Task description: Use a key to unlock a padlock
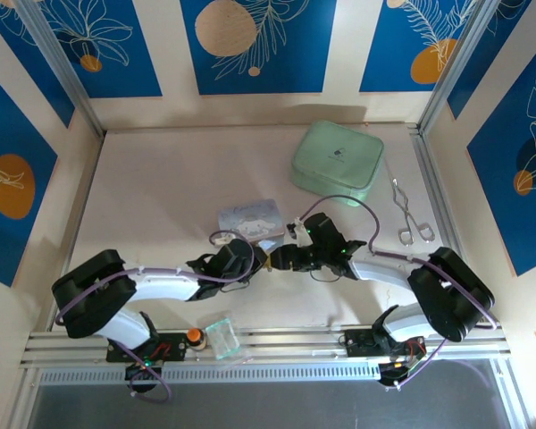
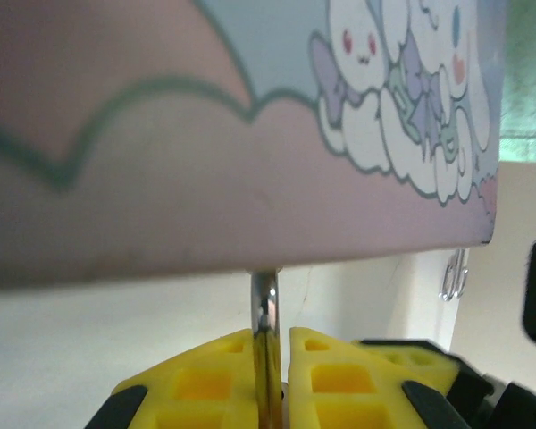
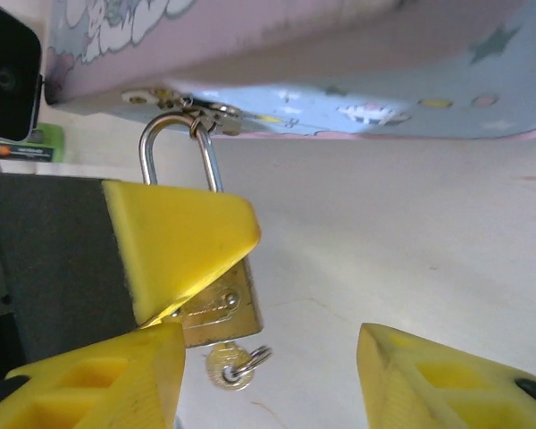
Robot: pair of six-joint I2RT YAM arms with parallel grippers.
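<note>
**Brass padlock [image 3: 221, 308] gripped, key [image 3: 225, 366] in, turn left to do**

Hanging under the lower edge of the pale blue cartoon tin [image 3: 357, 54], the padlock has its silvery shackle [image 3: 152, 147] threaded through the tin's hasp [image 3: 196, 112]. The left gripper [image 2: 268, 344] is clamped on the padlock just below the tin, one of its yellow fingers [image 3: 183, 237] pressed flat against the brass body. The key sits in the keyhole at the padlock's end away from the tin, with a small ring on its head. The right gripper [image 3: 272, 349] is spread wide below the tin. The key lies between its fingers, close to one; whether that finger touches the padlock I cannot tell. By my reading, insertion is done. The shackle looks seated, so pinching the key, turning it and freeing the shackle remain.
</note>
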